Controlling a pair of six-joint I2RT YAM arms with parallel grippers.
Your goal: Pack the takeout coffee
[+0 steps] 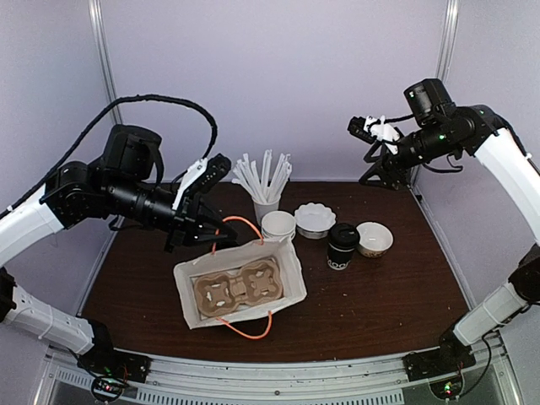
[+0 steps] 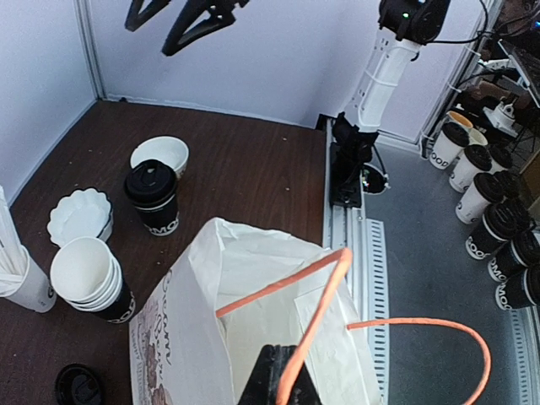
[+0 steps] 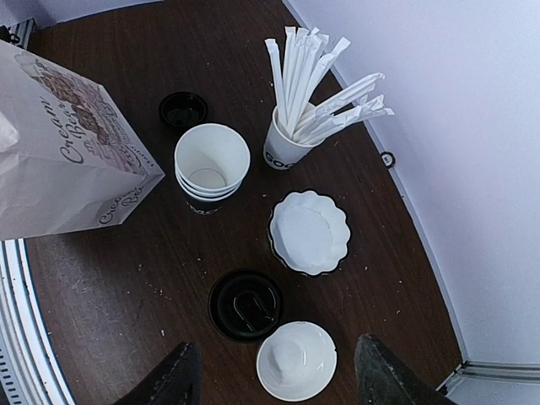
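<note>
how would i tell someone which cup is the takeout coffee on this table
On the dark wooden table, find the open white paper bag with orange handles. Just right of it, in the top view, stands the coffee cup, beside a small cream bowl. It is the only black cup with a black lid; the stacked cups nearby are open and white inside.

Soft, even overhead light fills the white booth, leaving faint short shadows on the dark table (image 1: 388,295), the white paper bag (image 2: 194,278) near overexposure, and wide-angle bowing at wrist-view edges.
</note>
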